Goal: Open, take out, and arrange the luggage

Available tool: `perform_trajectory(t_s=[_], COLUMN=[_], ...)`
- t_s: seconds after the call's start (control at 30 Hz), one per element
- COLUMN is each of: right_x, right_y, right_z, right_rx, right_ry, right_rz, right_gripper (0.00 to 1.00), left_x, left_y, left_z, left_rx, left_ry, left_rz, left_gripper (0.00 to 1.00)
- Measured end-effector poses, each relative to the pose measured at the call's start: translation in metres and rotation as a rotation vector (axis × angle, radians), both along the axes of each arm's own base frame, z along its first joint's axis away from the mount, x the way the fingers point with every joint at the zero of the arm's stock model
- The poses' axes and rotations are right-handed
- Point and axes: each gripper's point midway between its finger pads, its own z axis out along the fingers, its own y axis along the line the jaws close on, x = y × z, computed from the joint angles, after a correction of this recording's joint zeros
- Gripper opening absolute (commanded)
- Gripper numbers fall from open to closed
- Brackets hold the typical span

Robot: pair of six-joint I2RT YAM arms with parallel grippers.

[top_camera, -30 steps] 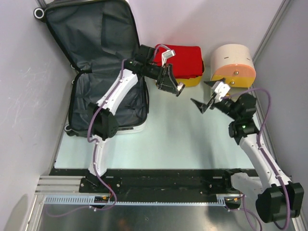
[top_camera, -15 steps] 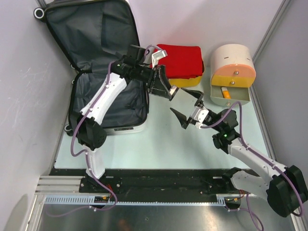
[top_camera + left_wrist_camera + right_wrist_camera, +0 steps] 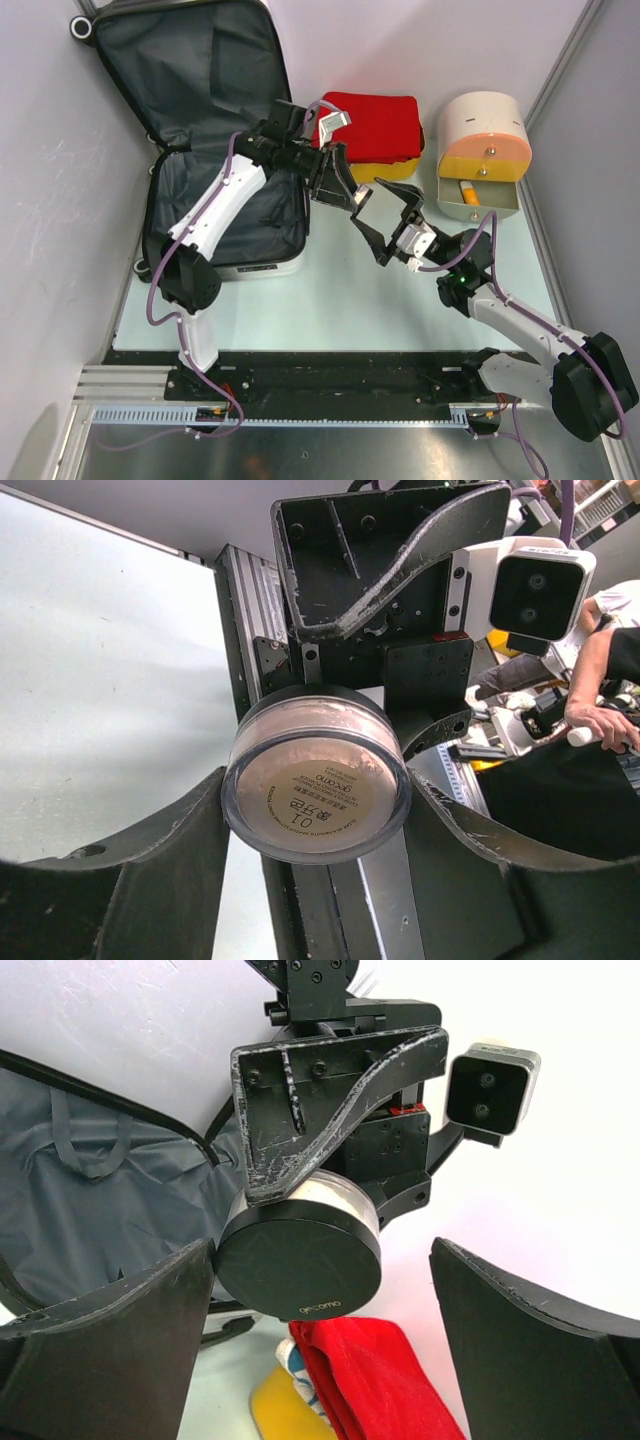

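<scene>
1. Location. The luggage lies open at the left of the table, both halves showing dark grey lining. You will find no loose item visible inside it.

2. Handling the case. Expect a stiff shell and a soft lining. Take hold at the rigid rim, not at the fabric straps.

3. Pincer state. The left pincer grips a round cosmetic jar across its clear side wall, between the luggage and the yellow basket. The right pincer stands wide, one finger on either side of the jar's black lid; you cannot confirm contact.

4. Handling the jar. Treat it as light, rigid and smooth, so liable to slip. Close across the lid's full width.

5. Containers. The yellow basket holds a red cloth. The round drawer box has its drawer pulled out, with an orange item inside.
</scene>
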Motion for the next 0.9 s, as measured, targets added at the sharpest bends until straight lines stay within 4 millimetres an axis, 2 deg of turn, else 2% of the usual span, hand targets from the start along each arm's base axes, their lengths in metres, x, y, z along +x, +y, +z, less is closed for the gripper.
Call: perform_trajectory(t_s=[0.03,0.13,0.3,0.33,0.37,0.4,0.47,0.5,0.6,0.73,0.8,0.9], right_x=[-0.001,-0.002,-0.003,-0.002,-0.002,-0.002,-0.002,-0.002,-0.002,0.005,0.014,0.03], right_y=[0.001,0.002,0.004,0.003,0.003,0.003,0.002,0.002,-0.001,-0.02,-0.041,-0.075], right_z=[0.0,-0.001,-0.005,-0.005,-0.005,-0.005,-0.006,-0.006,-0.007,-0.008,-0.01,-0.012], right_rx=[0.0,-0.004,-0.015,-0.015,-0.016,-0.018,-0.02,-0.021,-0.028,-0.038,-0.037,-0.026], right_ry=[0.0,0.001,0.014,0.015,0.014,0.014,0.015,0.015,0.022,0.073,0.134,0.256], right_rz=[0.005,0.016,0.025,0.024,0.023,0.025,0.027,0.029,0.032,-0.011,-0.073,-0.176], right_gripper=[0.87,0.7,0.54,0.46,0.43,0.4,0.33,0.31,0.27,0.25,0.25,0.24], left_x=[0.0,0.0,0.0,0.0,0.001,0.001,0.0,0.001,0.002,0.01,0.024,0.057], left_y=[0.0,0.0,0.0,0.0,0.0,0.0,-0.001,-0.001,-0.001,0.005,0.013,0.031], left_z=[0.0,0.0,0.001,0.0,0.0,0.0,0.0,0.0,0.0,-0.001,-0.003,-0.006], left_rx=[0.0,0.0,-0.005,-0.003,-0.003,-0.003,-0.002,-0.002,0.001,0.003,0.021,0.061], left_ry=[0.0,0.0,-0.004,-0.005,-0.006,-0.006,-0.006,-0.006,-0.009,-0.013,-0.025,-0.087], left_rz=[0.0,-0.001,-0.003,-0.001,0.0,0.0,0.0,0.001,0.006,0.033,0.086,0.218], left_gripper=[0.23,0.24,0.28,0.29,0.31,0.47,0.6,0.71,0.79,0.84,0.84,0.84])
